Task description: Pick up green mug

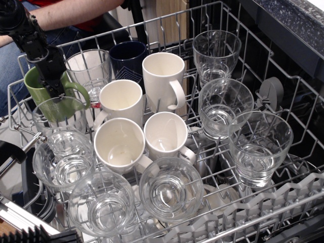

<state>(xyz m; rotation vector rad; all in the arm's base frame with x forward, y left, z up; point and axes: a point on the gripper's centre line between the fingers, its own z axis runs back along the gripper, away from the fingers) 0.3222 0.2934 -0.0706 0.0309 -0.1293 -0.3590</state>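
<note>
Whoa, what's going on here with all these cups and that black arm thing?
A robot arm is reaching into a dishwasher rack packed with glasses and mugs. Its black claw is down inside the green mug at the rack's back left corner, apparently to pick it up. The fingertips are hidden behind a glass, so whether it grips the mug cannot be told. The white mugs and the dark navy mug sit untouched.

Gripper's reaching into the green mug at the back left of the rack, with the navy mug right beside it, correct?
Not quite. In observation.image the gripper is at the green mug, back left, but a clear glass stands beside it; the navy mug is beyond that glass.
</note>
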